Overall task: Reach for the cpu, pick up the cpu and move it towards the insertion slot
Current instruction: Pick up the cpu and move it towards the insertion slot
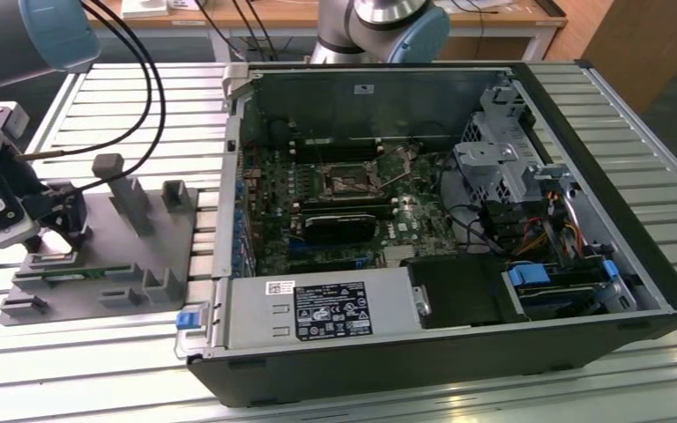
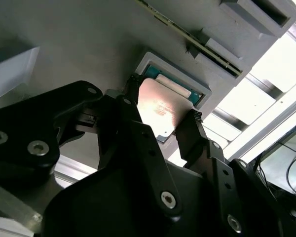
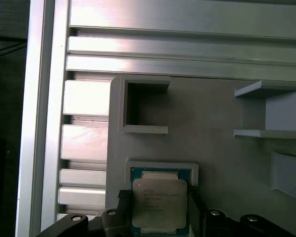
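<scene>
The cpu (image 3: 159,197), a flat square chip with a silvery top (image 2: 160,106), lies in a shallow square pocket of the grey fixture (image 1: 138,256). In both wrist views my gripper (image 3: 158,200) has come down over it. The black fingers (image 2: 190,126) press against two opposite edges of the chip, so the gripper is shut on it. In the exterior view the gripper (image 1: 50,240) stands at the fixture's left end, far from the insertion slot (image 1: 347,181). That slot is a dark square socket in the middle of the motherboard inside the open computer case (image 1: 574,115).
The grey fixture carries upright posts (image 1: 121,189) and a long green memory stick (image 1: 68,271) beside the gripper. Black cables (image 1: 138,79) hang over the slatted aluminium table (image 1: 127,352). The case walls and a drive cage (image 1: 497,159) surround the motherboard.
</scene>
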Controlling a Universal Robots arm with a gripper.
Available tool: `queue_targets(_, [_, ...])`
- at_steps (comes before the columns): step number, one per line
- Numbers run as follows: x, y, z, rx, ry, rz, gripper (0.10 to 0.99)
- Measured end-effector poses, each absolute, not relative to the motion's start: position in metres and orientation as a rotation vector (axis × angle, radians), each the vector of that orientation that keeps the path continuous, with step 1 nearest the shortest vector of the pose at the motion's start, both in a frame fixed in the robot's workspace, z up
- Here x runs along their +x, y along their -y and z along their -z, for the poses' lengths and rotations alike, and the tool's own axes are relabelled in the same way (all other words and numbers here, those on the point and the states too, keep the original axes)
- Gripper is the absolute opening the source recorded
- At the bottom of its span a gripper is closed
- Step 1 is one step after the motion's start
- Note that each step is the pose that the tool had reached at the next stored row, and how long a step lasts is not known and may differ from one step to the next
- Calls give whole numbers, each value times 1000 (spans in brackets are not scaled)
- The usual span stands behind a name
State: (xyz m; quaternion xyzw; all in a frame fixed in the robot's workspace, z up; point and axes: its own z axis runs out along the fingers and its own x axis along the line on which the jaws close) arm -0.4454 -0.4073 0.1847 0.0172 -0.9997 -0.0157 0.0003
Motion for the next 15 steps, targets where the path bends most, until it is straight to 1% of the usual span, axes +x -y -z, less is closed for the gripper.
queue_targets(1, [-445,407,-185,54,3140,49,549])
queue_targets(15, [-445,407,-195,54,3140,50,537])
